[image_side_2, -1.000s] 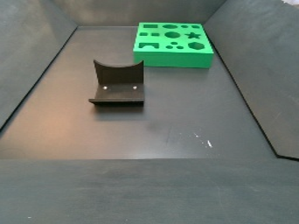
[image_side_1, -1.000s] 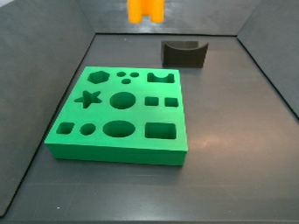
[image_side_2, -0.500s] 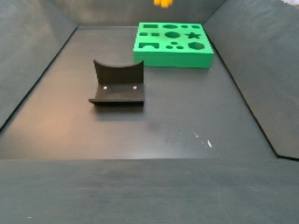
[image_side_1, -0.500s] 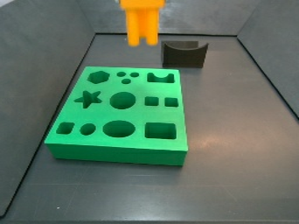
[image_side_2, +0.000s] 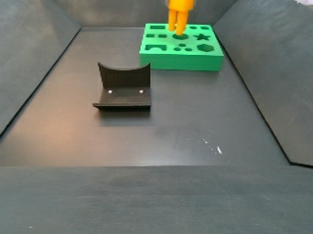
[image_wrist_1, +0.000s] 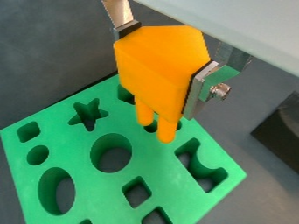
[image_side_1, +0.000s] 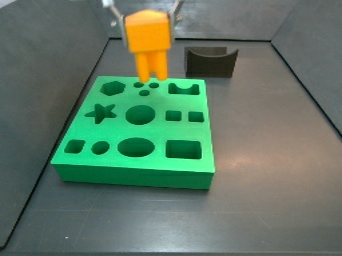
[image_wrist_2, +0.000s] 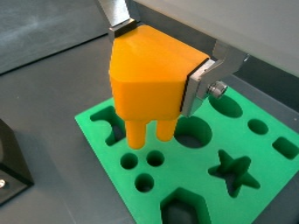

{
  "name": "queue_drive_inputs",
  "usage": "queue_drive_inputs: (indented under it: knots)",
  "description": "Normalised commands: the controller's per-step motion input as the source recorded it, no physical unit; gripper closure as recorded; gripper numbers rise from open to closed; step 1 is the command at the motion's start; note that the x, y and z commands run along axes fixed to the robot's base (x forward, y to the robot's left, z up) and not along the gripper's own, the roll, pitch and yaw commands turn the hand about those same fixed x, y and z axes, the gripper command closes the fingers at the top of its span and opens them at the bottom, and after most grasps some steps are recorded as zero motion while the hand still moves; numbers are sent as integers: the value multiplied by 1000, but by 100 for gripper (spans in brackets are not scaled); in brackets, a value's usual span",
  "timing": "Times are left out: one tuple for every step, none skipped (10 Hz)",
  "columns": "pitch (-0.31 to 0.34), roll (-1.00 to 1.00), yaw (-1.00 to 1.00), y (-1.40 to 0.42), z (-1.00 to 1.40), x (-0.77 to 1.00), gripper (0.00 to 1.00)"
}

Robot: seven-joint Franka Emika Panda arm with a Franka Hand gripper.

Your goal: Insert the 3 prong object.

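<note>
My gripper (image_wrist_1: 163, 57) is shut on the blocky top of the bright orange 3 prong object (image_wrist_1: 158, 79), with a silver finger on each side. It holds the piece upright, prongs down, over the far end of the green board (image_wrist_1: 70, 144). In one side view the prong tips hang just above the small round holes at the board's far edge. The piece also shows in a wrist view (image_wrist_2: 146, 79) and in both side views (image_side_1: 146, 35) (image_side_2: 180, 11). The gripper (image_wrist_2: 160, 57) (image_side_1: 144, 22) comes in from above. The board (image_wrist_2: 274, 179) (image_side_1: 114, 135) (image_side_2: 184, 57) has several cut-outs of different shapes.
A dark grey curved block (image_side_1: 211, 60) stands behind the board near the far wall; it also shows in a side view (image_side_2: 123, 87) and in both wrist views (image_wrist_2: 12, 166) (image_wrist_1: 286, 122). Grey walls close in the dark floor on all sides.
My gripper has come down with the orange piece from above the far wall to just over the board's far holes. The board and the grey block have not moved.
</note>
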Motion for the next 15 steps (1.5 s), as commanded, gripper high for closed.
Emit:
queue_drive_inputs:
  knots:
    - [-96,0,0,83,-271,-186,100]
    - [-41,0,0,100,-246,-91,100]
    - [0,0,-314,74,-220,0,100]
    - [3,36,-654,126,-243,0,100]
    - [36,47,-571,149,-246,0,100]
    - [21,53,-520,143,-209,-54,100]
    - [31,49,-471,137,-189,-34,100]
    - [29,29,-506,120,-183,0,100]
    - [4,13,-717,89,-203,0,100]
    - [1,23,-846,77,-206,0,100]
    - [9,41,-920,40,-209,0,100]
    - [14,46,-1000,0,-211,0,100]
    - [0,29,-1000,0,-189,0,100]
    - [0,10,-1000,0,-189,0,100]
    - [9,27,-997,0,-211,0,100]
